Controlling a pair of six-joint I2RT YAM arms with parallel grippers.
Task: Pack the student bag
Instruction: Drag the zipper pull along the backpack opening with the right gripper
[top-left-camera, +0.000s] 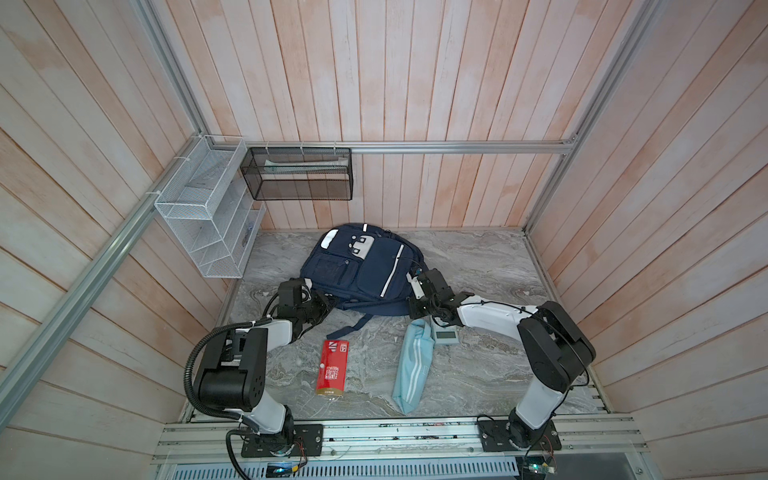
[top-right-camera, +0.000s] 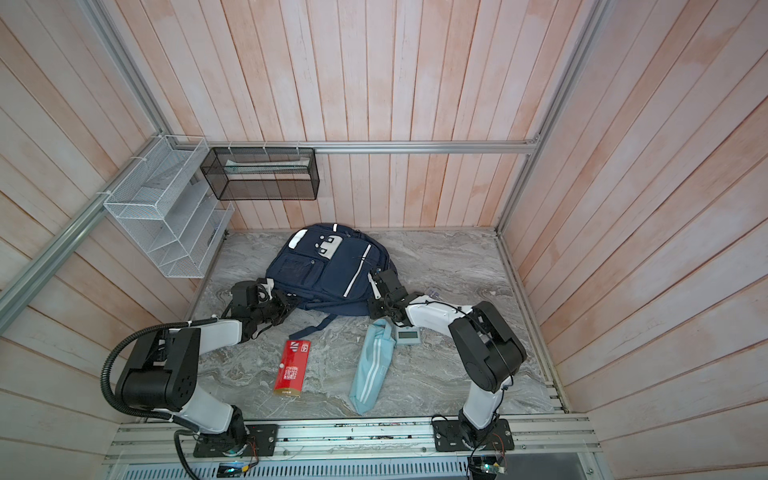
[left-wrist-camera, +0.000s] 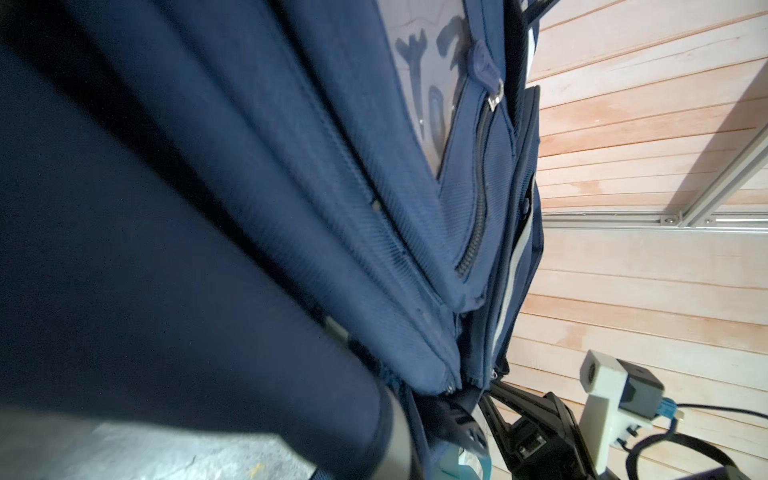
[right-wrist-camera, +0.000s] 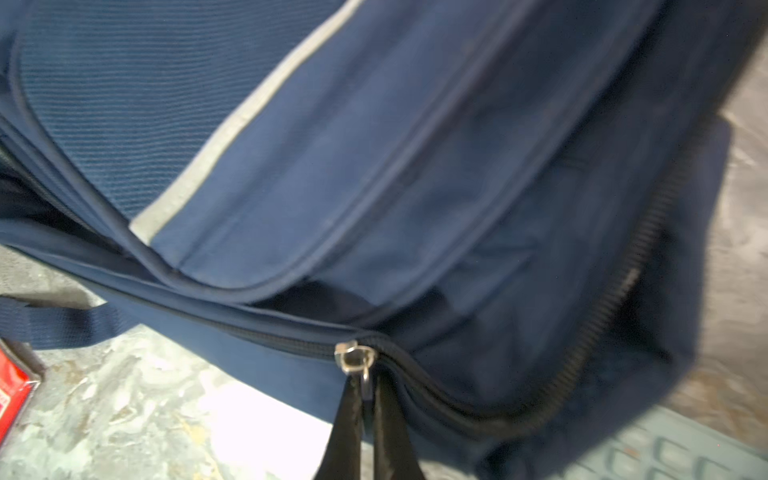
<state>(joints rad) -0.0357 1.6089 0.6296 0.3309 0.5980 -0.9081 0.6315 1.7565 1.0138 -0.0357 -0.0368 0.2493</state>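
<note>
Far left: clenched left gripper (top-left-camera: 323, 303) at near-left edge of student bag (top-left-camera: 361, 266); can't tell if pinching fabric. Bag flat, front up, back-centre of marble table (top-left-camera: 478, 270), loose strap (top-left-camera: 347, 330) trailing off near edge. In front: red box (top-left-camera: 331, 368), light-blue pouch (top-left-camera: 411, 365), calculator (top-left-camera: 444, 334) just beside pouch's far end. Right gripper (right-wrist-camera: 368, 399) clamped on zipper pull (right-wrist-camera: 365, 384), bag's near-right corner.

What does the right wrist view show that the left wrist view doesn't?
Only the right wrist view: the right gripper shut on a zipper pull, a corner of the red box and calculator keys. Only the left wrist view: a pocket zipper, the wooden wall and the right arm's camera. Both: the student bag, navy with a pale stripe.
</note>
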